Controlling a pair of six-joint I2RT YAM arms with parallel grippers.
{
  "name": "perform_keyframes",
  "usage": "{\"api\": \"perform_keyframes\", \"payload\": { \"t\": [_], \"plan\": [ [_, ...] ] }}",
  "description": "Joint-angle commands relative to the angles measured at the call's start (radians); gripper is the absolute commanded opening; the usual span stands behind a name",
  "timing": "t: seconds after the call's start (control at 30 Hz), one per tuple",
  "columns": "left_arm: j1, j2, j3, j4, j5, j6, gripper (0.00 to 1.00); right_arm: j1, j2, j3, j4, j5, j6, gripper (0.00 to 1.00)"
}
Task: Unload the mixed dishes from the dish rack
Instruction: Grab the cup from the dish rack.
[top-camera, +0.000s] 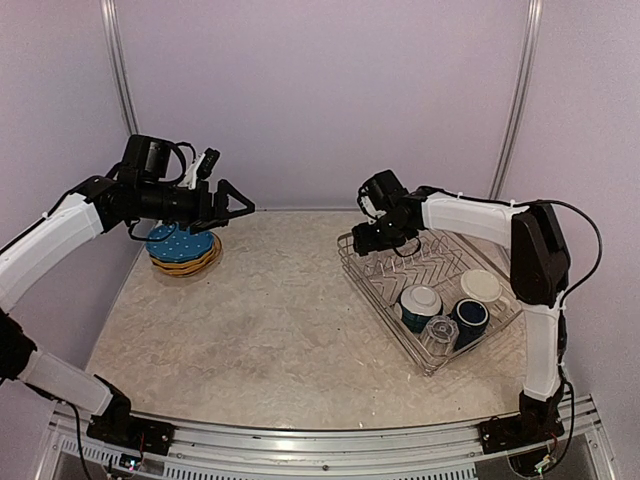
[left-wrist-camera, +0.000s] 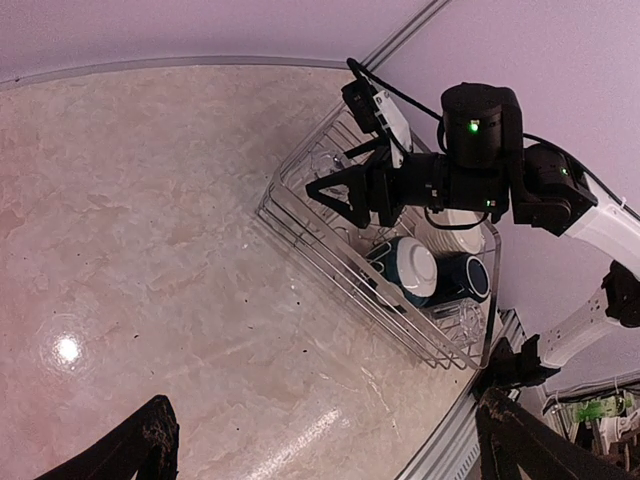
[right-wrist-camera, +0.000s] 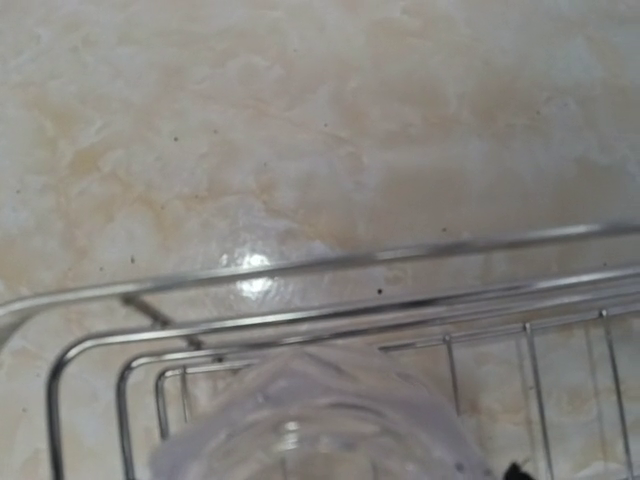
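Top external: left hand (top-camera: 238, 211) gapes wide near blue plate (top-camera: 180, 243); right hand (top-camera: 368, 243), grip unclear, over dish rack (top-camera: 440, 262).

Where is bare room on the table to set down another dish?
The widest bare patch of table is the middle, between the plate stack and the rack. The near strip along its front edge is bare too. Crowded: the rack's near end, with bowl, navy mug, cream mug and glass.

White-shelled arms (top-camera: 50, 240) with black joints (top-camera: 540, 250) and cables (top-camera: 588, 235).
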Motion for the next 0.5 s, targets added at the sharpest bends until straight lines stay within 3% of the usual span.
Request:
{"api": "perform_keyframes", "payload": {
  "t": [0.0, 0.2, 0.47],
  "plan": [
    [-0.002, -0.018, 0.004, 0.004, 0.005, 0.001, 0.99, 0.013, 0.014, 0.014, -0.030, 0.042, -0.006, 0.64],
    [-0.001, -0.021, -0.002, 0.017, 0.024, -0.007, 0.99, 0.014, -0.074, -0.018, -0.033, 0.064, 0.006, 0.47],
    [0.017, 0.012, 0.000, 0.015, 0.033, -0.011, 0.99, 0.014, -0.334, -0.253, 0.153, 0.083, 0.024, 0.19]
  ]
}}
